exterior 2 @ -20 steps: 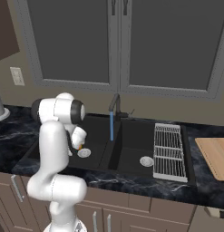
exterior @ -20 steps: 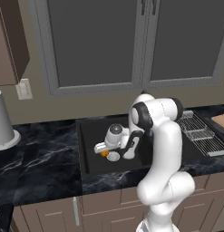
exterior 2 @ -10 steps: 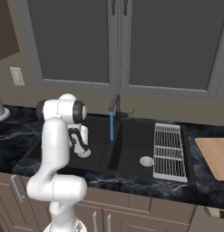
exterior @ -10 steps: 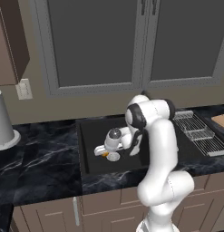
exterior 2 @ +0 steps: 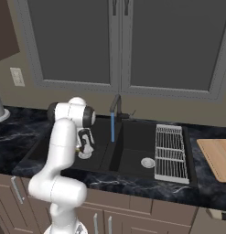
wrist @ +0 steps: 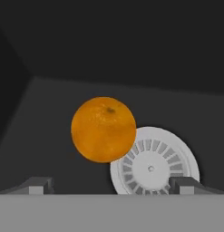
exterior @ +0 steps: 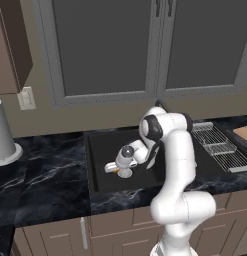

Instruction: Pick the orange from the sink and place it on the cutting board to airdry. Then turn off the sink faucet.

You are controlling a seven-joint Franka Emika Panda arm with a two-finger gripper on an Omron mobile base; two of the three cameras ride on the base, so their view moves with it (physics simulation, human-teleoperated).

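Observation:
The orange (wrist: 103, 129) lies on the floor of the black sink's (exterior: 102, 145) left basin, touching the round silver drain (wrist: 154, 165). My gripper (wrist: 111, 186) is open and low in this basin, its fingertips (wrist: 38, 185) spread wide just short of the orange, which sits ahead of the gap and left of centre. From the left base view a sliver of orange (exterior: 116, 170) shows at the gripper (exterior: 114, 167). The dark sink faucet (exterior 2: 115, 107) runs a blue stream (exterior 2: 112, 129). The tan cutting board (exterior 2: 217, 157) lies on the counter at far right.
A silver wire dish rack (exterior 2: 169, 146) spans the right basin's edge, between the sink and the board. The right basin has its own drain (exterior 2: 147, 162). A white cylinder (exterior: 2, 135) stands on the black marble counter far left. Cabinets rise behind the sink.
The arm has swung lower into the left basin, bringing the open hand down to the orange. The water keeps running.

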